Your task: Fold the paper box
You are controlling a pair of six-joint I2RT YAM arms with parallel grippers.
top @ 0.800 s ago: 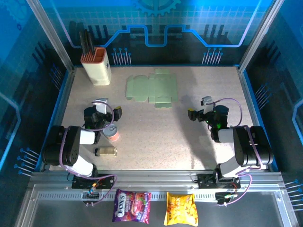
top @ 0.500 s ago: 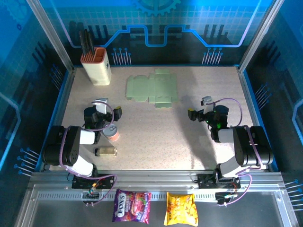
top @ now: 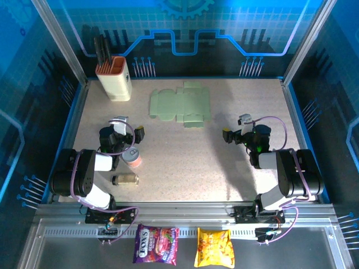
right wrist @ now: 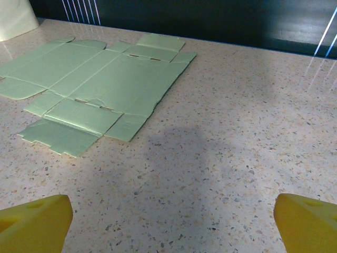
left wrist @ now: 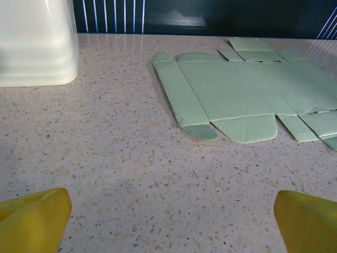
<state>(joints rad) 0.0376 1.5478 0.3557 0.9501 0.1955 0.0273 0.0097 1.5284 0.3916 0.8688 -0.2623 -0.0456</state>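
Paper box [top: 179, 105] is lying flat, unfolded, near the middle of the table's [top: 185, 162] far edge. Cream holder [top: 116, 84] is standing at the far-left corner. Left gripper [top: 128, 126] and right gripper [top: 235, 127] are sitting mid-table, well apart from the sheet, jaws spread wide, gripping nothing.

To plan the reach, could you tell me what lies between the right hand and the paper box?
Only bare tabletop separates the right hand from the paper box, seen in the right wrist view.
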